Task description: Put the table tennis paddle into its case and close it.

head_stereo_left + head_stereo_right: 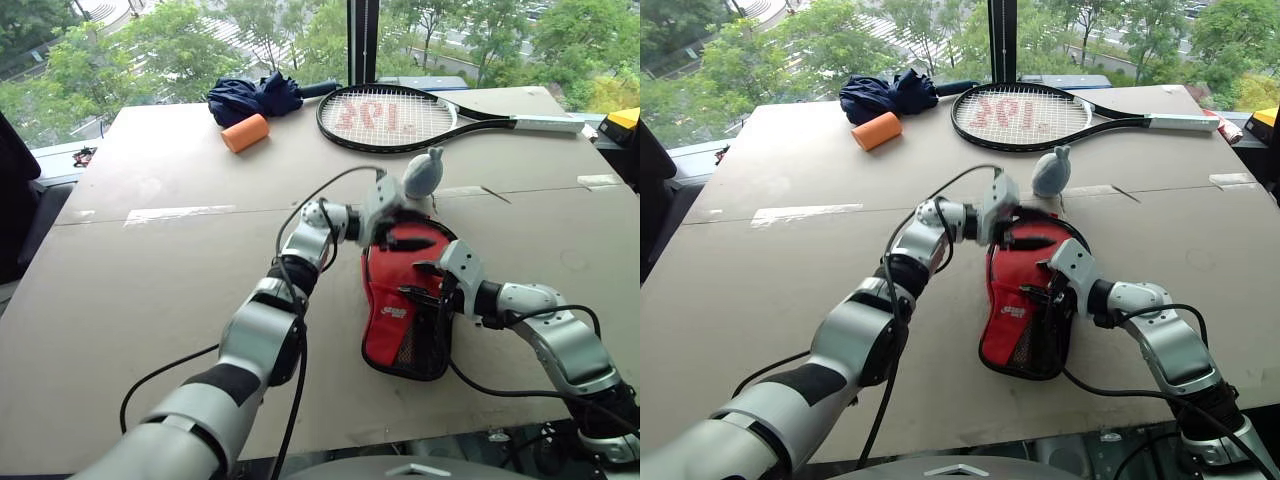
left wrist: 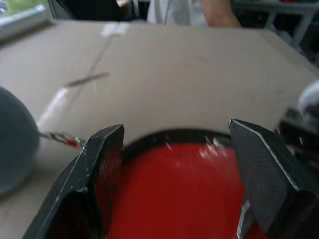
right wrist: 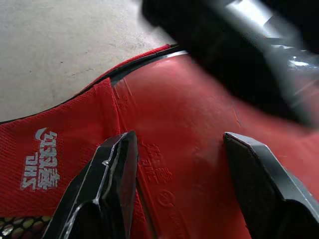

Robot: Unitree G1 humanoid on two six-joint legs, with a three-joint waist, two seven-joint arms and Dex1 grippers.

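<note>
Case [image 3: 55, 144] read "DHS" with white Chinese characters, red fabric, black mesh below. Red paddle [image 3: 199, 144] rubber showed embossed marks. Left gripper [image 2: 174, 144] and right gripper [image 3: 177, 149] were both spread, gripping nothing.

Scene lit by soft daylight from the windows behind the desk [image 1: 150, 290]; desk evenly bright, shadows weak and diffuse. Trees outside slightly washed out. Head views sharp, w/ mild bending toward edges. Left wrist view soft overall: red surface and grey object at the side out of focus. Right wrist view: dark shape in the upper part heavily blurred, small glare spots on it.
</note>
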